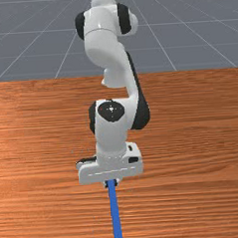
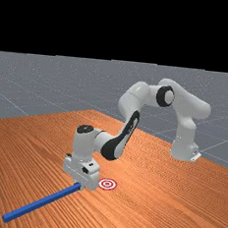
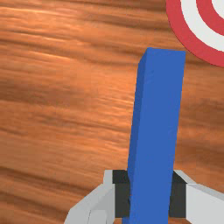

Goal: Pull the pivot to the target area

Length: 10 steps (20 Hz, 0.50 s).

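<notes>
In the front view the gripper is low over the table, around the blue bar, which runs from it to the picture's bottom edge. The far view has the gripper at the bar's inner end, with the bar stretching to the lower left. The red and white target lies just right of the hand there. Seen from the wrist, both dark pads of the gripper press the sides of the bar. The bar's squared end points past the fingers, close beside the target's rim.
The wood table extends around the hand and target. In the far view the bar's outer end is near the table's lower-left edge. The arm's base stands on the table's far side at the far view's right.
</notes>
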Each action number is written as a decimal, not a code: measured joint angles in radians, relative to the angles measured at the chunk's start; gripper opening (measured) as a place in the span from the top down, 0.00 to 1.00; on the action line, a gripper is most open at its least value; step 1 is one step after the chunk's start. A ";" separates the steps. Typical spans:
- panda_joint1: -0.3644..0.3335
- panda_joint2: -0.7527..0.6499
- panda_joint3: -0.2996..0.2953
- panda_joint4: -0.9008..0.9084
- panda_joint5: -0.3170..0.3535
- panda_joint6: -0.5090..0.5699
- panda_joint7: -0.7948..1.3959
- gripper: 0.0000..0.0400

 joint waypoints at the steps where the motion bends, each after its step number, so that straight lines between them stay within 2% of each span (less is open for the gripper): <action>1: 0.000 -0.001 0.009 -0.005 -0.010 0.004 -0.037 0.75; 3: 0.011 -0.003 0.012 -0.008 -0.014 0.006 -0.035 0.75; 5: -0.023 0.001 0.081 -0.023 -0.074 0.021 -0.343 0.71; 6: -0.009 -0.001 0.074 -0.026 -0.072 0.023 -0.303 0.71; 10: 0.006 0.007 0.119 -0.027 -0.115 0.025 -0.450 0.72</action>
